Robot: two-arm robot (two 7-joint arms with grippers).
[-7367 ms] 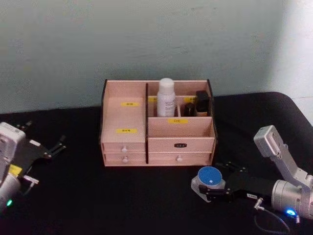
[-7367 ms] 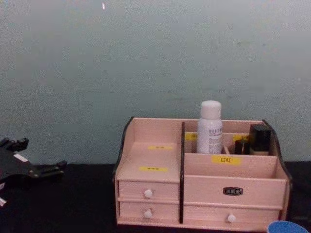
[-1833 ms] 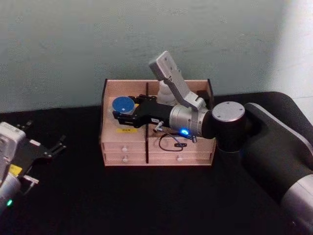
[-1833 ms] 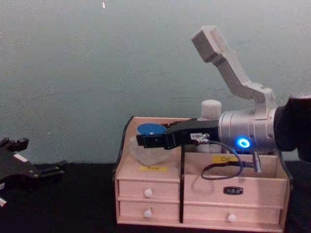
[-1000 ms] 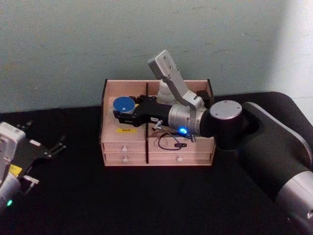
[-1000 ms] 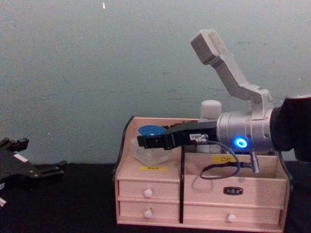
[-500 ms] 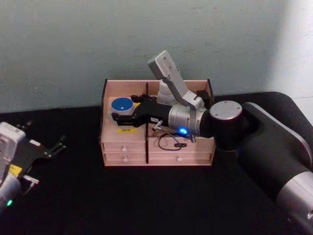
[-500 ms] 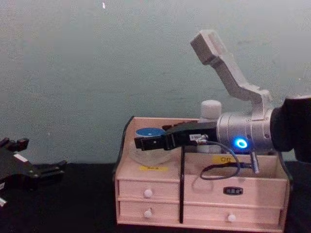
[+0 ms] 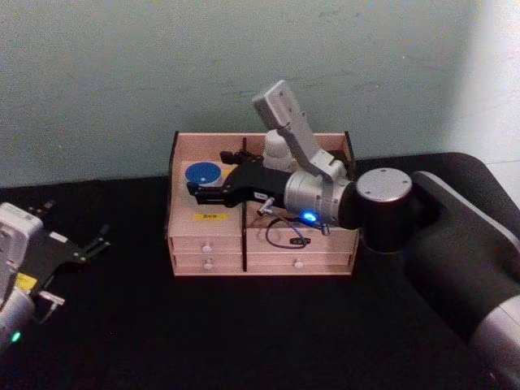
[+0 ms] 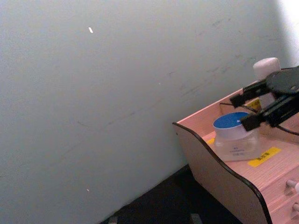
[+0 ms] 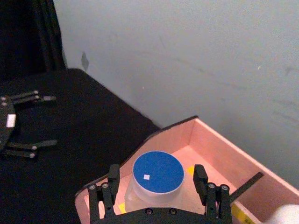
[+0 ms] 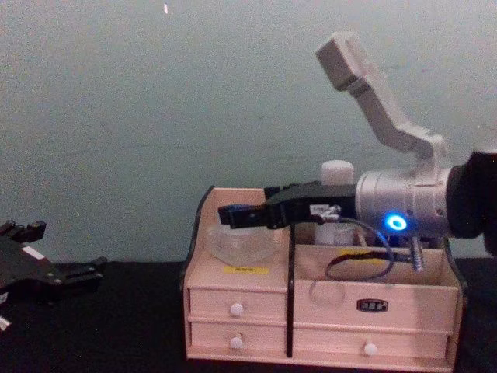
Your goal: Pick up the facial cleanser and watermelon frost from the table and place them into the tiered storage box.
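The jar [image 9: 203,178] sits upright, blue lid up, on the left shelf of the organiser [image 9: 207,236]. The right gripper [image 11: 158,190] hovers just above it, fingers spread, off the jar. The white bottle [image 12: 336,172] stands upright in the back right compartment. The left gripper [image 9: 91,243] is parked above the table.

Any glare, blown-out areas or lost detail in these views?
Head view: wall blows out white at right; parked left tool blends into black tablecloth. Chest view: right arm's blue light blooms. Right wrist view: squat clear blue-lidded jar evenly lit inside the open right tool.
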